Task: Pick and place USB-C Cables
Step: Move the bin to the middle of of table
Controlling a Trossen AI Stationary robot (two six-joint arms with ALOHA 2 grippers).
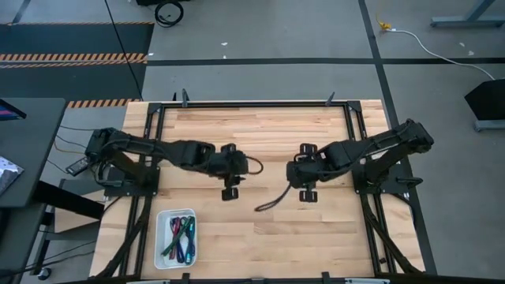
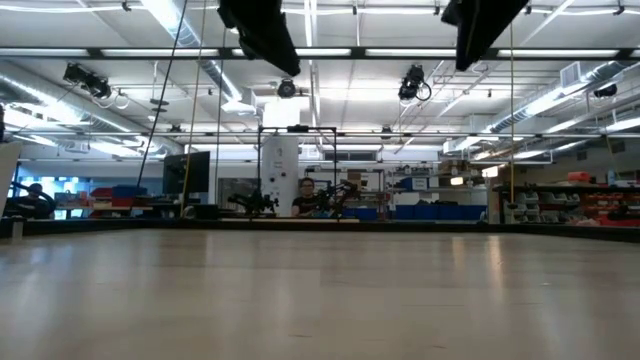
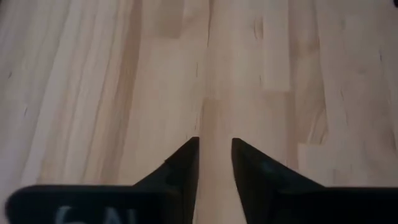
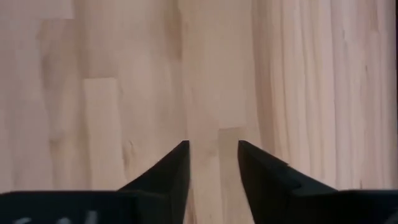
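Observation:
Several coloured USB-C cables (image 1: 180, 237), green, magenta, purple and teal among them, lie bundled side by side in a white tray (image 1: 161, 225) near the table's front left. My left gripper (image 1: 230, 190) hovers over bare wood at the table's middle, to the right of and behind the tray. Its fingers (image 3: 214, 163) stand a little apart with only wood between them. My right gripper (image 1: 308, 192) hovers to its right over bare wood, also open (image 4: 212, 163) and holding nothing.
A thin black wire (image 1: 273, 203) curves down from my right arm and loops in the air between the grippers. Black frame rails (image 1: 252, 104) border the wooden tabletop. Bare wood lies in front of both grippers. A person (image 2: 305, 192) sits far off in the room.

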